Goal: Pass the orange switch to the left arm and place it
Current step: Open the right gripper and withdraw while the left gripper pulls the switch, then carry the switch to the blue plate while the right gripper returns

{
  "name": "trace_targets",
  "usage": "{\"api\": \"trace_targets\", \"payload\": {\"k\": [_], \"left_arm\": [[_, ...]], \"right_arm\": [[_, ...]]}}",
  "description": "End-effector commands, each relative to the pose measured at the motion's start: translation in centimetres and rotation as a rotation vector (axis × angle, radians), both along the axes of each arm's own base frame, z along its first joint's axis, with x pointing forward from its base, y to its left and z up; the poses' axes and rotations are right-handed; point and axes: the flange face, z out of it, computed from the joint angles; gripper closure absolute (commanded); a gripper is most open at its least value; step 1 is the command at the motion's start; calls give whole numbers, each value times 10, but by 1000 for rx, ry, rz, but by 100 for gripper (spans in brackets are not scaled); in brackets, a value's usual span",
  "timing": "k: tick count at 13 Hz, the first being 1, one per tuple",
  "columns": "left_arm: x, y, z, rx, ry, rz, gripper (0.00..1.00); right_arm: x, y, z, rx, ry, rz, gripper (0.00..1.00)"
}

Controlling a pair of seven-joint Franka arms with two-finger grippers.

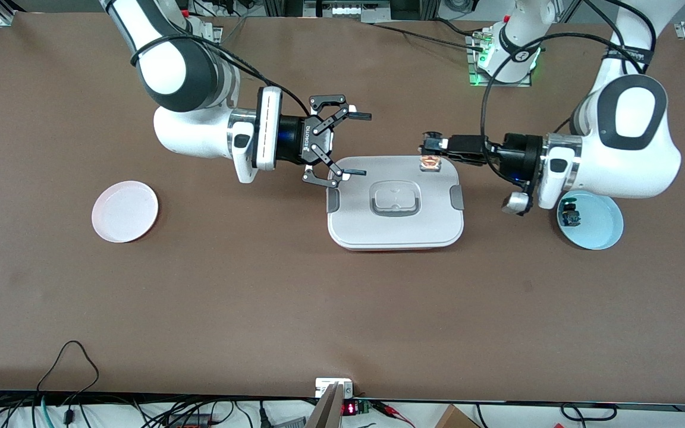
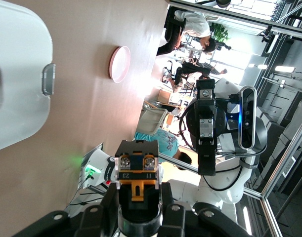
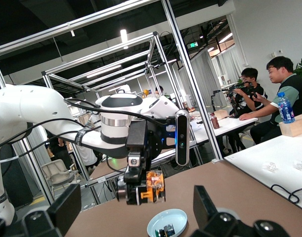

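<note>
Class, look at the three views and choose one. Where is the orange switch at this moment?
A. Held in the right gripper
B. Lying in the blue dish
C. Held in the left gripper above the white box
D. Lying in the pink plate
C: the left gripper has its jaws shut on the orange switch above the edge of the white box, while the right gripper waits open nearby.

Glossy white plastic box point(image 1: 396, 229), matt table point(image 1: 259, 297)

A robotics lab: aluminium framing point(image 3: 190, 74) stands around the brown table point(image 1: 259, 285), with seated people point(image 3: 281, 94) working at benches nearby.
</note>
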Motion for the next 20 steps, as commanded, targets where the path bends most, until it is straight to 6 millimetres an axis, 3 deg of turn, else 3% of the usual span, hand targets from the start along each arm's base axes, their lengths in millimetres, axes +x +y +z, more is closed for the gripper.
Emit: {"api": "trace_targets", "payload": {"k": [1, 4, 8, 10, 12, 17, 20], "left_arm": [[-1, 38, -5, 81, -28, -48, 100], [-6, 84, -14, 212, -21, -102, 100], [-12, 150, -23, 452, -25, -170, 100], [-14, 171, -22, 551, -26, -207, 100], [-17, 188, -29, 670, -23, -246, 100], [-18, 221, -43, 966, -38, -351, 100], [-13, 242, -67, 1088, -33, -411, 100]], "right_arm": [[-6, -21, 1, -4, -12, 20, 0], [5, -62, -13, -50, -26, 50, 0], [29, -151, -25, -110, -61, 191, 0], [35, -182, -34, -151, -55, 224, 0], [35, -203, -42, -220, 19, 251, 0], [37, -238, -50, -395, 502, 190, 0], [39, -255, -53, -486, 763, 122, 0]]}}
